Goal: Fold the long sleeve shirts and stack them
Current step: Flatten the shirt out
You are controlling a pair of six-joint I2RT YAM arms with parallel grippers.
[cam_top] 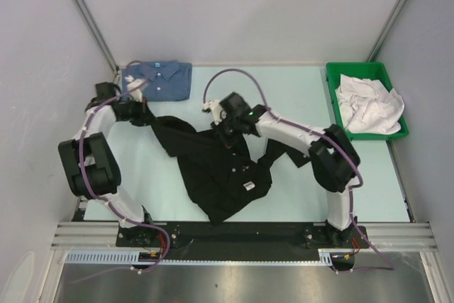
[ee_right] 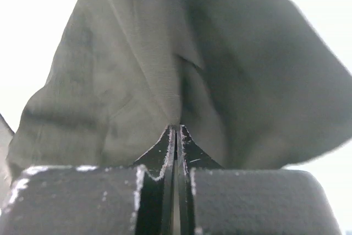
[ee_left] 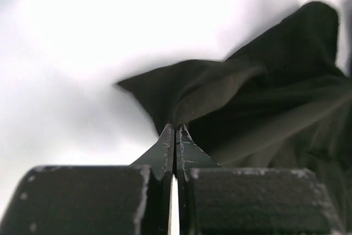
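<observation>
A large black long sleeve shirt [cam_top: 220, 175] lies crumpled in the middle of the table, its upper parts lifted. My left gripper [cam_top: 145, 115] is shut on a pinch of its cloth at the left end; in the left wrist view the black shirt [ee_left: 258, 114] fans out from the left gripper [ee_left: 175, 127]. At the shirt's top middle my right gripper [cam_top: 225, 133] is shut on it. The black cloth [ee_right: 165, 70] hangs from the right gripper [ee_right: 176, 127] in the right wrist view. A blue denim-like shirt [cam_top: 159, 79] lies folded at the back left.
A green bin [cam_top: 333, 79] at the back right holds crumpled white cloth [cam_top: 369, 104]. Grey walls close in the table on the left, back and right. A metal rail [cam_top: 241, 232] runs along the near edge by the arm bases.
</observation>
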